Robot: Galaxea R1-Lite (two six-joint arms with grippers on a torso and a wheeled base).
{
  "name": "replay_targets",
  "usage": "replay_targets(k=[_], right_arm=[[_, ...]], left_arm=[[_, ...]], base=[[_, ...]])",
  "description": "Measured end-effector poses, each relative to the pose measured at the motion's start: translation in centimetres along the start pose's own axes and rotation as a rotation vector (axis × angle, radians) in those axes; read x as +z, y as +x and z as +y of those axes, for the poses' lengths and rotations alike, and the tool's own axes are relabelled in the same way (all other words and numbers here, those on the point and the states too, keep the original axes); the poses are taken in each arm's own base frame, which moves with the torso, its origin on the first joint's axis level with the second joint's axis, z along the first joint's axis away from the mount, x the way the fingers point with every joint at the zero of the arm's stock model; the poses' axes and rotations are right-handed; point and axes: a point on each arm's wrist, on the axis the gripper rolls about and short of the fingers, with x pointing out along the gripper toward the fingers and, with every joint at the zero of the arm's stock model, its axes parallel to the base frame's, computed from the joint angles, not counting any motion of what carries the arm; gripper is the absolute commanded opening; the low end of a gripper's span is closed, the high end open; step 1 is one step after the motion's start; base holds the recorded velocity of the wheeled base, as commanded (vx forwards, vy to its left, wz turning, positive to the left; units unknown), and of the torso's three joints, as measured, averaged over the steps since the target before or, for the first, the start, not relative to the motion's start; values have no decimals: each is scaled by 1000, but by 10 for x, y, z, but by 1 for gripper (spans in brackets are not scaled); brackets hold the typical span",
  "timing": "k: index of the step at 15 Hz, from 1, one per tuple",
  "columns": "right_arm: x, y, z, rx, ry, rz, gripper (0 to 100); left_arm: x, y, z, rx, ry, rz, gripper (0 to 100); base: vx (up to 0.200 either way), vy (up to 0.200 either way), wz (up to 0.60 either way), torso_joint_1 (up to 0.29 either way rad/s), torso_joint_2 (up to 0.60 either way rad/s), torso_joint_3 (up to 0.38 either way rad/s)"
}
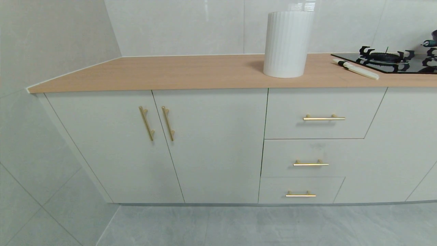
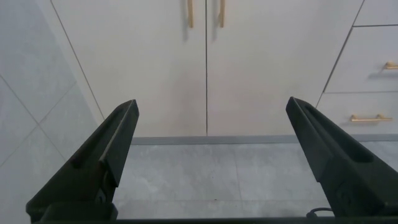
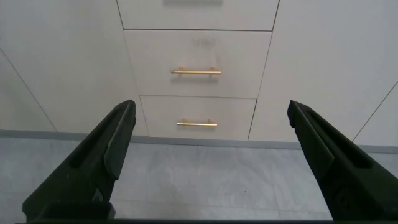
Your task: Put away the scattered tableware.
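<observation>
On the light wooden counter (image 1: 170, 71), far to the robot's right, lies a cream-coloured slim utensil (image 1: 356, 69) shaped like a knife, with a dark band near one end. It rests flat just beside the black glass hob (image 1: 392, 65), perhaps touching its front corner, and well apart from the tall white ribbed cylindrical container (image 1: 287, 42) standing to its left.

Its long axis runs on a slant. The banded end points back and leftward, toward the container's side of the hob. The plain end points toward the counter's front edge and further right. I cannot tell which end is the handle.

Both hands sit low, facing the pale cabinet front near the grey tiled floor (image 2: 205, 174). The left hand (image 2: 211, 109) is spread wide and holds nothing, in front of the double cabinet doors (image 2: 205, 68). The right hand (image 3: 211, 107) is equally wide and bare, in front of the lower brass-handled drawers (image 3: 198, 62).

So the utensil lies above both hands and off to the right. The right arm looks the nearer one, and would need to rise to counter height and close across the slanted axis.
</observation>
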Motion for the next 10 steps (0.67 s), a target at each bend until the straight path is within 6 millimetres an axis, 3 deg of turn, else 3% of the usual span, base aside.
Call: replay_targets(k=[10], right_arm=[[0,0,0,0,1,3,100]], left_arm=[[-1,0,0,-8,32,4,100]], base=[[0,0,0,0,0,0]])
